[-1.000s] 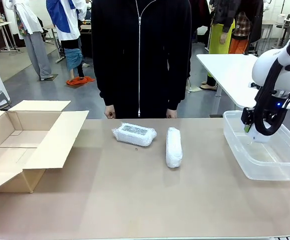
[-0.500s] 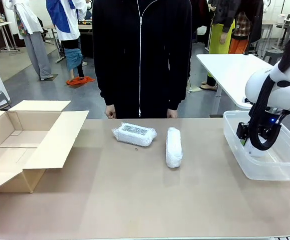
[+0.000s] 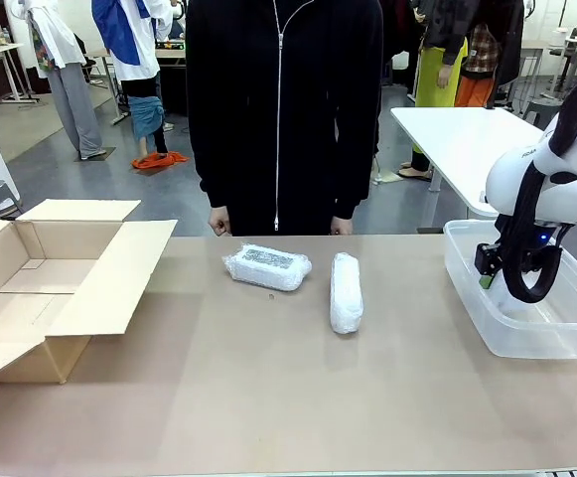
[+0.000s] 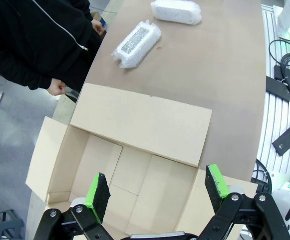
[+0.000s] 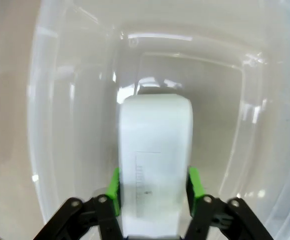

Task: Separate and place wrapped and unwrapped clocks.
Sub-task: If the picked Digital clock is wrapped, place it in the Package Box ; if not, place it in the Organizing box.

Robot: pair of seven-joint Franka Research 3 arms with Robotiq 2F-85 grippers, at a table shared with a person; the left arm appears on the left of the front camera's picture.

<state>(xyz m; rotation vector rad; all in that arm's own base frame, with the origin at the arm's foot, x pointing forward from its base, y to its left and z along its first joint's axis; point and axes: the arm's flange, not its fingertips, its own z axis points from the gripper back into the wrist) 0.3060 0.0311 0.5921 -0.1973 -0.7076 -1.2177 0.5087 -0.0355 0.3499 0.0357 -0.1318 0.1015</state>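
Plainly, the tan surface (image 3: 268, 397) takes up most of the room in front of me, with a person in a black zipped jacket (image 3: 283, 109) standing at its far edge, fists hanging just behind it. An open cardboard box (image 3: 109, 273) sits at the robot's left, one flap lying flat toward the middle. A clear plastic tub (image 3: 465, 273) stands at the robot's right end, and a white table (image 3: 457, 139) stands beyond it on the floor.

The left claw (image 4: 157, 187) hangs above the box, fingers spread wide with nothing between them. The right claw (image 5: 153, 192) is down inside the tub, whose walls close around it. Its green pads (image 5: 193, 186) sit right against the two long sides of the bare clock (image 5: 154, 150), which lies on the tub's floor. I cannot tell whether they are pressing it or have let go.

Mid-surface, well apart from box and tub, lie a wrapped clock (image 3: 267, 266) set crosswise, dark face showing through the plastic, and near it a second wrapped clock (image 3: 346, 291) pointing front to back.
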